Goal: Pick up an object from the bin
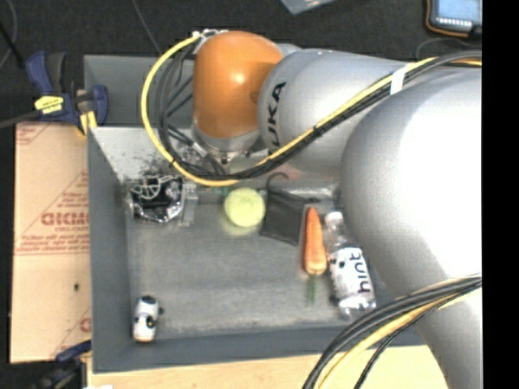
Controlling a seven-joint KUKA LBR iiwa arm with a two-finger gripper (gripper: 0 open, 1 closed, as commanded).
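A small white-and-black toy (146, 318) lies by the near wall. At the far left, the gripper (186, 199) hangs just beside a glossy black lump with white lines (156, 198). The lump looks light, crinkly and slippery, so grasp it across its middle. It is compact, with no clear long axis. How far open the gripper is, I cannot tell.
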